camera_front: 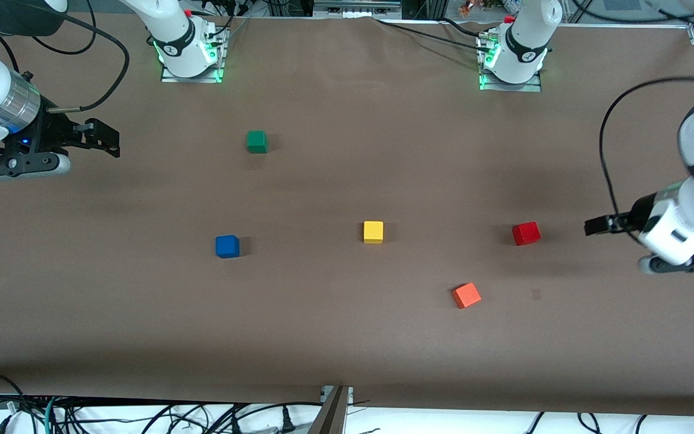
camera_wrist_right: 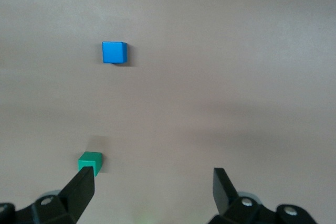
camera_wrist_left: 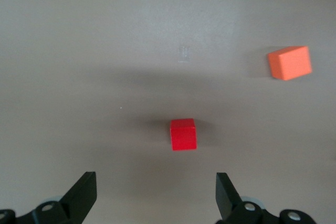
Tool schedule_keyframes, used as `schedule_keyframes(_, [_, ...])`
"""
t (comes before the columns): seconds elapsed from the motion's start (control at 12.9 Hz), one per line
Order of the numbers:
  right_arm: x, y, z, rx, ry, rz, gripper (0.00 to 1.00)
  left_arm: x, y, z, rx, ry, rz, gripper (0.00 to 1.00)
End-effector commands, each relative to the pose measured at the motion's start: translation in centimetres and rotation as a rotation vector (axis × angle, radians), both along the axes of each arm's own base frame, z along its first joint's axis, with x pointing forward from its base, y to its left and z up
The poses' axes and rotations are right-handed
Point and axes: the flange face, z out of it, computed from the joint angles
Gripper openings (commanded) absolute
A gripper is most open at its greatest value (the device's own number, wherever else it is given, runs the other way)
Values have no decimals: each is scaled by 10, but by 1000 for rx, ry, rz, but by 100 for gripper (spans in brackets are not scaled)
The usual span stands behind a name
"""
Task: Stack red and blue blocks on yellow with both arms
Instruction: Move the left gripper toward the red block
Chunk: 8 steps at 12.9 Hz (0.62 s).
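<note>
The small matte deep red cube (camera_front: 526, 233) sits flat on the brown table (camera_front: 347, 337) toward the left arm's end, its edges slightly turned against the table's edges. The small matte royal blue cube (camera_front: 227, 246) rests toward the right arm's end, about as near to the front camera as the red one. Between them, well apart from both, stands the small bright yellow cube (camera_front: 373, 232), square to the table and bare on top. A lighter orange cube (camera_front: 466, 295) lies nearer the front edge than the red cube, turned at an angle; a green cube (camera_front: 256, 141) lies closer to the robots' bases.

In the right wrist view one black finger (camera_wrist_right: 81, 190) covers a lower corner of the green cube. Both arms are cut off by the front view's side edges.

The left gripper (camera_front: 599, 226) hangs over the table's end near the red cube, fingers spread wide and holding nothing. The right gripper (camera_front: 103, 138) hangs over the other end, pointing almost straight down, likewise released and empty.
</note>
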Motion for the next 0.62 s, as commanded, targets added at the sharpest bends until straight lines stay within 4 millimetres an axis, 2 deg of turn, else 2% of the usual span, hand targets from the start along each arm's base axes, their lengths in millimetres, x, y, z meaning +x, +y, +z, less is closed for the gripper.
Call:
schedule_keyframes(0.0, [3,-2,6,-2,-12,6,100,6,2,-57,-11,29,8,100])
schedule_keyframes(0.23, [3,-2,6,-1,-11,6,100,-10,6,-123,-37,21,35,100])
schedule_keyframes(0.54, [3,-2,6,1,-11,4,100,-31,-2,-169,-94,26,79,100])
